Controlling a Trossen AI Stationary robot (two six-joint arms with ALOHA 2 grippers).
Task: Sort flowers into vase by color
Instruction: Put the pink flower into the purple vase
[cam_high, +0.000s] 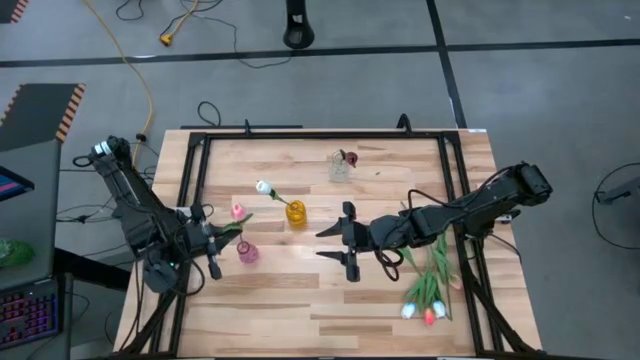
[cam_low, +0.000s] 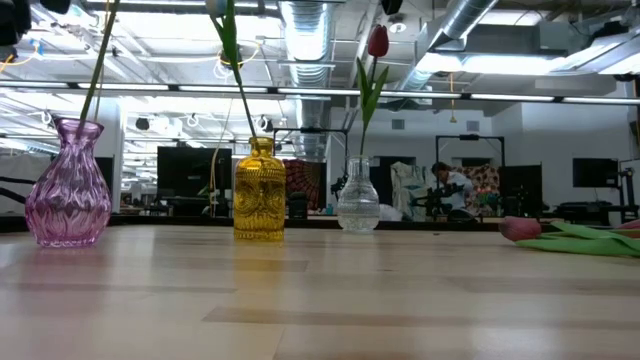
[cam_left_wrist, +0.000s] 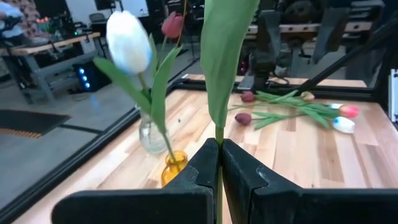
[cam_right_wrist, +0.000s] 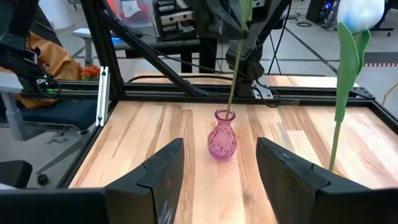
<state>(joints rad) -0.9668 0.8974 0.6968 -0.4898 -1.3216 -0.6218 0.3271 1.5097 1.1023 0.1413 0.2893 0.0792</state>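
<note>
I see the pink-headed artificial tulip (cam_high: 237, 211) standing with its thin green stem down in the pink ribbed glass vase (cam_high: 247, 252), and my left gripper (cam_high: 213, 243) is pinched tight on that stem well above the vase mouth, on the side toward the table's left edge; in the left wrist view the two dark fingers (cam_left_wrist: 202, 168) press together with the stem and a broad green leaf rising between them. Just beyond the pink vase, toward the table's middle, the amber yellow glass vase (cam_high: 296, 213) carries a white-headed tulip (cam_high: 263, 187) leaning out over its rim. Farther back from the pink vase, the small clear glass vase (cam_high: 340, 168) holds a dark red tulip (cam_high: 350, 158). To the right of the pink vase, well apart, my right gripper (cam_high: 334, 247) hangs over bare wood with its fingers spread wide and nothing between them, aimed at the pink vase as the right wrist view shows. Beyond that arm, near the right edge of the light wooden slatted table (cam_high: 300, 310), a loose bunch of tulips (cam_high: 428, 281) lies flat, white and pink heads pointing toward the front.
</note>
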